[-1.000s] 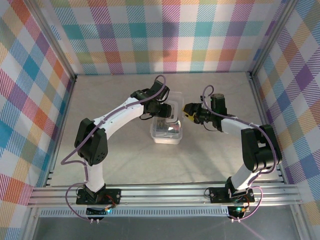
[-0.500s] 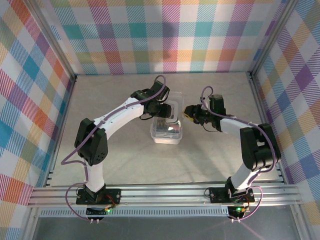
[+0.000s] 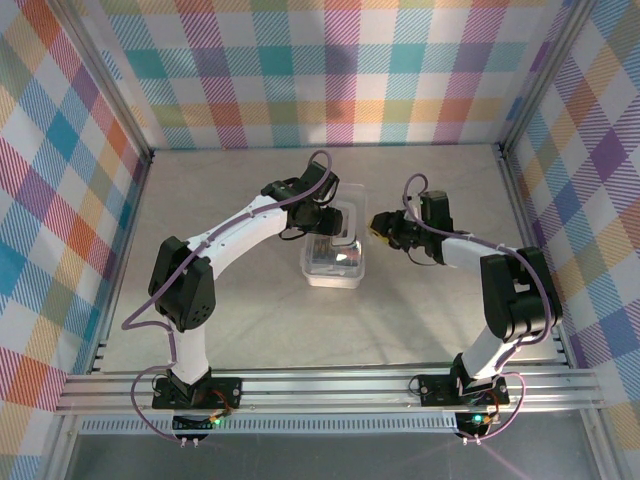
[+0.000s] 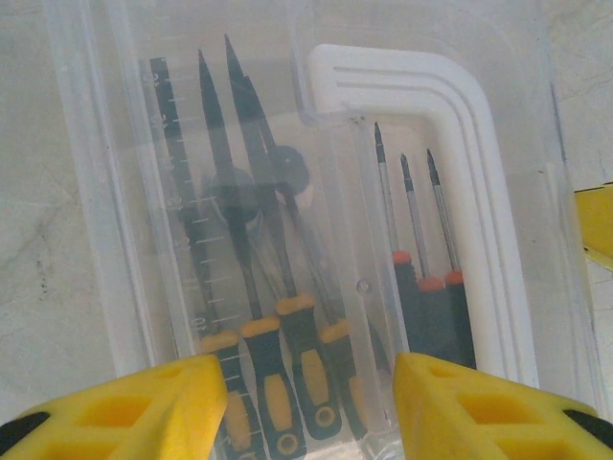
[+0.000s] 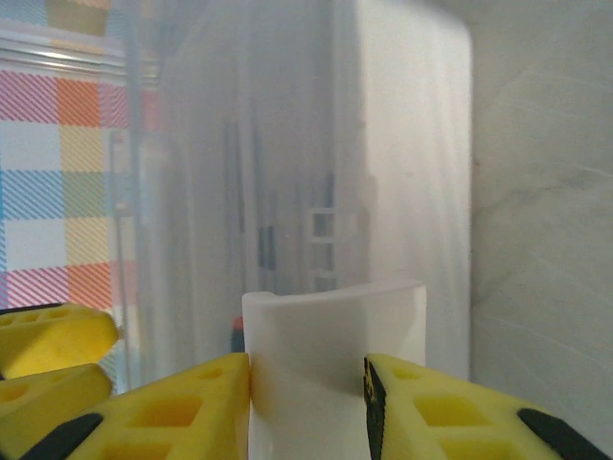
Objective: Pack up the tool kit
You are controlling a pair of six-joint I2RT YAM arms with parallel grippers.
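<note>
Clear plastic box (image 3: 333,264) of the tool kit sits near the middle of the grey bench (image 3: 220,200), between the two arms. Plaid-patterned walls (image 3: 330,60) enclose the bench on three sides.

Left tool (image 3: 325,226): positioned above the far half of the box. In the left wrist view, the left tool (image 4: 306,379) has its yellow fingers (image 4: 144,402) well apart with nothing gripped between them. The box contents lie below the gap.

Right tool (image 3: 376,222): positioned at the right side of the box, level with its middle. In the right wrist view, the right tool (image 5: 306,388) has its yellow fingers in front of a white frame (image 5: 330,331). It is not clamped on that part. One yellow finger of this tool also appears at the right edge of the left wrist view.

White frame (image 4: 469,144): a thick ribbed strip with a rounded corner, set against the clear plastic. Whether it belongs to the lid or to the base cannot be determined.

Contents: four screwdrivers with black-orange handles (image 4: 287,359) lie side by side, seen through the clear plastic, with their shafts pointing away from the left tool. Three screwdrivers with black-red handles (image 4: 431,307) lie beside them, within the white frame's corner, pointing the same way.
</note>
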